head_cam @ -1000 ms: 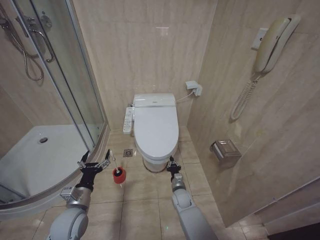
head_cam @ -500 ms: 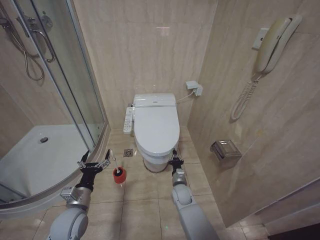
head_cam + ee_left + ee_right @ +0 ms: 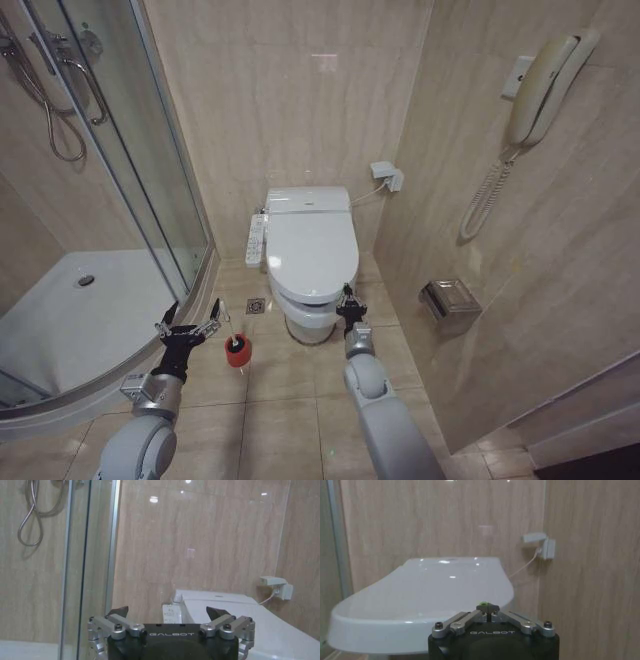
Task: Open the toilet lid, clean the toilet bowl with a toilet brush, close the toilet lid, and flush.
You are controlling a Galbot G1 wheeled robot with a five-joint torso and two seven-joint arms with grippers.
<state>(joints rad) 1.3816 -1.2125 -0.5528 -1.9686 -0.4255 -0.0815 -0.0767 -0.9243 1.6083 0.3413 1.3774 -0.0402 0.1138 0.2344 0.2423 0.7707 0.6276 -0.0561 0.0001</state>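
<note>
Head camera: mounted high, looking forward and down across the tiled floor at the toilet lid (image 3: 312, 245), the shower enclosure (image 3: 95, 200) on the left and the wall phone (image 3: 540, 90) on the right.

Left wrist camera: set low behind the left gripper (image 3: 170, 612), facing the rear wall, with the shower glass (image 3: 90, 555) on the left and the lid (image 3: 280, 633) on the right.

Right wrist camera: set low behind the right gripper (image 3: 488, 609), close to the lid (image 3: 435, 592), looking along it.

All three views share the lid and the wall socket (image 3: 388, 176) (image 3: 276, 586) (image 3: 542, 543).
</note>
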